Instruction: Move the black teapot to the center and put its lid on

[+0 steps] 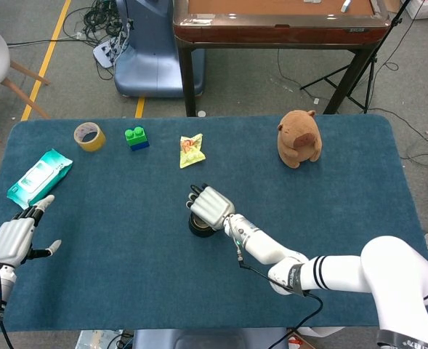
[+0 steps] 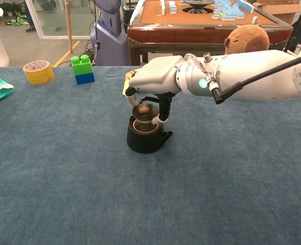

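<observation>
Mid-frame, right hand fingers grip the lid just above the teapot; left hand, lower left, fingers open.

From the head view, teapot mostly hidden under the right hand, lid out of sight there. Left hand showing in that view alone, its arm cut off at the bottom corner.

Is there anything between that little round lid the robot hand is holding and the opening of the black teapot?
Nothing visible. The right hand holds the small dark round lid just above the black teapot, whose open mouth lies directly below; the raised wire handle stands beside it.
</observation>
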Action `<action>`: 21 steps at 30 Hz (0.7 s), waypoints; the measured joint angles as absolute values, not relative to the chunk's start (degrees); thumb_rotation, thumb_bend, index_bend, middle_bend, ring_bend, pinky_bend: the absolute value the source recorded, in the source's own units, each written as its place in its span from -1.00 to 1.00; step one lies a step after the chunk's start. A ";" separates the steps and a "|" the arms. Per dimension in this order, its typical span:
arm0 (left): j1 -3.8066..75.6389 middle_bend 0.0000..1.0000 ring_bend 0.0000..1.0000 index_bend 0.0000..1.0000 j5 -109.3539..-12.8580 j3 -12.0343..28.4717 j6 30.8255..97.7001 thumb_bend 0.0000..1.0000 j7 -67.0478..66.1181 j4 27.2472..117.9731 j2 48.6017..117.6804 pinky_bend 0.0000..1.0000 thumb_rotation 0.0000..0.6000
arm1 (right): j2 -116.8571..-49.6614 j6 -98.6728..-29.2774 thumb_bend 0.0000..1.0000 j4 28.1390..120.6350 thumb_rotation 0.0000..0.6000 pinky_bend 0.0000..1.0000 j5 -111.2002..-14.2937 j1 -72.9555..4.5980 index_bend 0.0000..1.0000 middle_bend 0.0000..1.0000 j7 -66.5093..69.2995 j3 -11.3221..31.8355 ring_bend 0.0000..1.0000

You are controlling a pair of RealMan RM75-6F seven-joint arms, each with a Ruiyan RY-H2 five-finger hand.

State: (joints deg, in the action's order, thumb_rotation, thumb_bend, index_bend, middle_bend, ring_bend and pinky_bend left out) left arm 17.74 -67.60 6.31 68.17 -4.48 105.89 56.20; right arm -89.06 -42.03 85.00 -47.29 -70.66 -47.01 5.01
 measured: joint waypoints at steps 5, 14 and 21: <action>17.53 -0.76 -0.72 -0.84 -67.76 6.11 68.14 -0.50 -4.11 105.60 56.22 -0.67 1.00 | -89.97 -42.21 -0.36 83.98 1.00 -0.52 -47.04 -71.23 -0.26 -0.54 -47.27 3.84 -0.83; 17.35 -0.76 -0.72 -0.84 -68.08 6.00 68.16 -0.50 -3.74 105.50 56.15 -0.67 1.00 | -90.15 -42.96 -0.36 84.06 1.00 -0.61 -46.30 -72.02 -0.46 -0.65 -47.42 3.07 -0.89; 17.38 -0.76 -0.72 -0.84 -68.19 5.96 68.00 -0.50 -3.65 105.35 56.18 -0.67 1.00 | -90.09 -43.26 -0.36 84.31 1.00 -0.65 -45.71 -72.61 -0.69 -0.73 -47.83 2.36 -0.94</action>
State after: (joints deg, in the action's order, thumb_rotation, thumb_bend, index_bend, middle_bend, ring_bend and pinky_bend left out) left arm 17.38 -68.19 5.96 68.00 -3.65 105.35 56.18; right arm -90.09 -43.26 84.31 -45.71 -72.61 -47.83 2.36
